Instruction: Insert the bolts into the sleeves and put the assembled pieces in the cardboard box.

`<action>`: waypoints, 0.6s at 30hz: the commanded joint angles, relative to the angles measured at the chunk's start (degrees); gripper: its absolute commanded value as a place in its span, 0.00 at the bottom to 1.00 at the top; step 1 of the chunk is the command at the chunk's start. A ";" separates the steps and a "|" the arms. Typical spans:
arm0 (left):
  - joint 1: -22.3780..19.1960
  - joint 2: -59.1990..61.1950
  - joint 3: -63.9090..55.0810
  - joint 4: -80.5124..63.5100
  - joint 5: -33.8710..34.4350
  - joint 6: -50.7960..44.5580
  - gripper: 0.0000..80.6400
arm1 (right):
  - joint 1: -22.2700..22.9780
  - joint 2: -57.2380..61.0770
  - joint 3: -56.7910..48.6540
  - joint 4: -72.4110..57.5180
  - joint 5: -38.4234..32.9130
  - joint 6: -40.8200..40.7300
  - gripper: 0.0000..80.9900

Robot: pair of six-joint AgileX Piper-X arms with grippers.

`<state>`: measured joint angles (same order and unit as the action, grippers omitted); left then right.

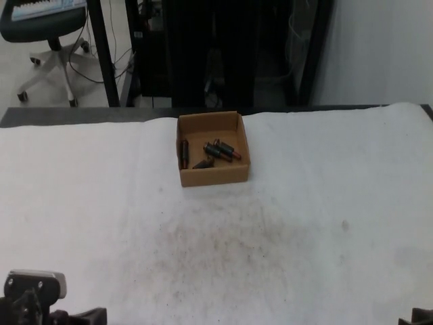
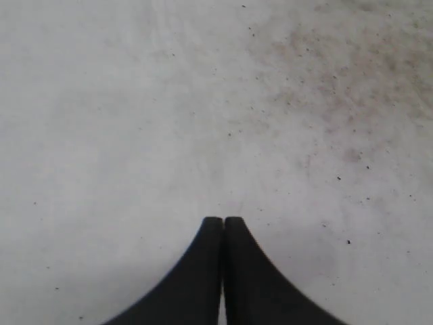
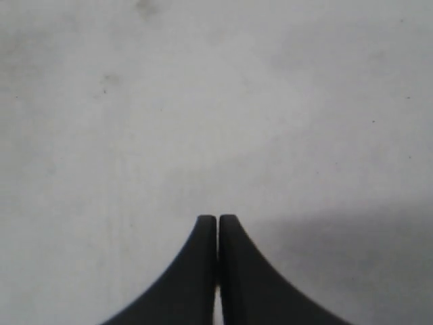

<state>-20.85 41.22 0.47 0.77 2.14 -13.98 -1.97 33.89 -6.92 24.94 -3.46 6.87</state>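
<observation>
At 12 o'clock on the bench (image 1: 325, 203), well apart from both end effectors, the cardboard box (image 1: 213, 177) holds the assembled pieces (image 1: 223, 150). 1 lies along 12-to-6 and 2 run 10-to-4. The left end effector (image 2: 224, 220) and the right end effector (image 3: 218, 218) are each pressed together, empty, over bare cloth.

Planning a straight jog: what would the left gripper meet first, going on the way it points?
Probably just the cloth: the shut left gripper points at speckled fabric, with nothing else in line. How far off is unclear.
</observation>
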 commanded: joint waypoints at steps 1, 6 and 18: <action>-0.04 -0.23 -0.47 0.13 0.61 -0.25 0.00 | 0.12 -0.15 -0.12 0.12 0.14 3.95 0.01; -0.04 -0.23 -0.47 -0.17 0.61 -0.25 0.00 | 0.12 -0.15 -0.12 0.12 0.14 3.90 0.01; -0.71 -1.70 -0.47 -0.16 0.49 -0.25 0.00 | 0.12 -0.15 -0.12 0.12 0.14 3.90 0.01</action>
<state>-21.01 41.01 0.47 0.88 2.69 -14.10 -1.89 33.89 -6.92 24.94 -3.46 10.52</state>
